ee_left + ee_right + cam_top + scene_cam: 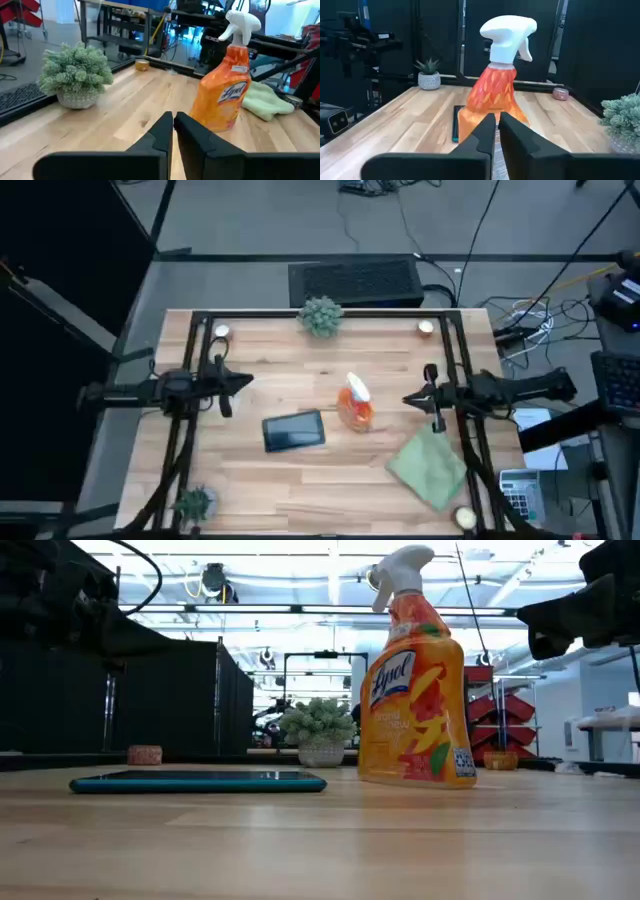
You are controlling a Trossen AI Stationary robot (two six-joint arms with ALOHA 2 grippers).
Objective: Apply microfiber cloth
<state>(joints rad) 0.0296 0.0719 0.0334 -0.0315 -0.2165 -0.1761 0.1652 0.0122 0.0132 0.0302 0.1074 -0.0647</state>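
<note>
Both grippers, left (243, 381) and right (410, 398), hover pinched shut, empty; the right should open, then pinch the rumpled sage-green microfiber cloth (430, 465) near its middle.

Light wooden plank surface (300, 490) carries all items. Orange plastic spray bottle with white trigger head (355, 404) stands upright near centre. Dark flat rectangular tablet (294, 431) lies flat just left of the bottle, slightly nearer the front edge. Pale sage-green rumpled microfiber cloth (429, 467) lies right of the bottle, toward the front right corner, apart from both. Bushy pale-green potted plant (320, 316) sits at the middle of the back edge. Small spiky green potted plant (194, 504) sits at the front left corner. Left hand (228, 385) hangs over the left side; right hand (425, 397) hangs between bottle and right edge, behind the cloth.
</note>
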